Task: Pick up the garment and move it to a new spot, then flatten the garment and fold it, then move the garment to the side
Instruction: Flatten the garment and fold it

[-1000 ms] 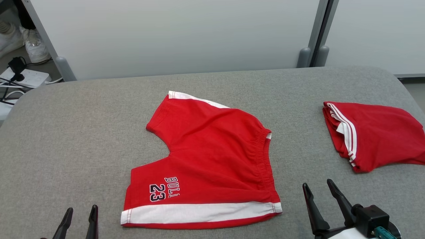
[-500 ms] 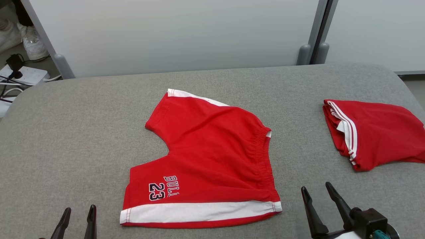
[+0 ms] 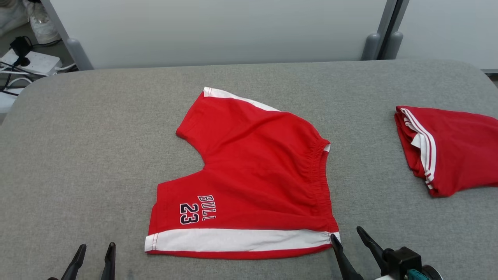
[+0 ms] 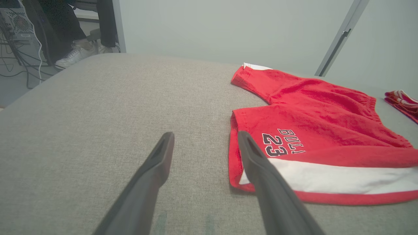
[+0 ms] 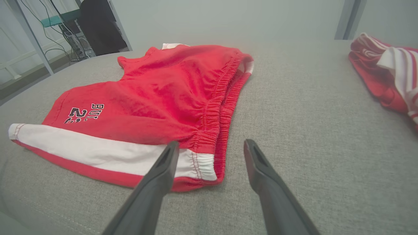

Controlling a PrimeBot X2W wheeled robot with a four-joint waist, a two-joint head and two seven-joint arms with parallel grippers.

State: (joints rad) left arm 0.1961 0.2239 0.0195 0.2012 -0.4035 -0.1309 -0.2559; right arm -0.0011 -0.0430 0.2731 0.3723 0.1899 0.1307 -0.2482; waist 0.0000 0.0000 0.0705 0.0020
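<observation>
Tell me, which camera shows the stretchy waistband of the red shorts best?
The right wrist view: the waistband runs close up through the middle, its gathers clear. The head view shows its whole length along the right edge of the shorts, but smaller. The left wrist view shows a far, foreshortened stretch of it.

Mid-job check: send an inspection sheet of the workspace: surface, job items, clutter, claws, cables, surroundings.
Surface: grey padded table, rounded corners.
Job's things: red shorts spread out mid-table, unfolded, waistband toward the right.
Clutter: folded red garment near the right edge, apart from the shorts.
Claws: left claw open, left of the shorts; right claw open by the waistband's near corner; nothing held.
Cables: power strip with cables on the floor, far left.
Surroundings: pale partition panels behind; white shoes on the floor.
</observation>
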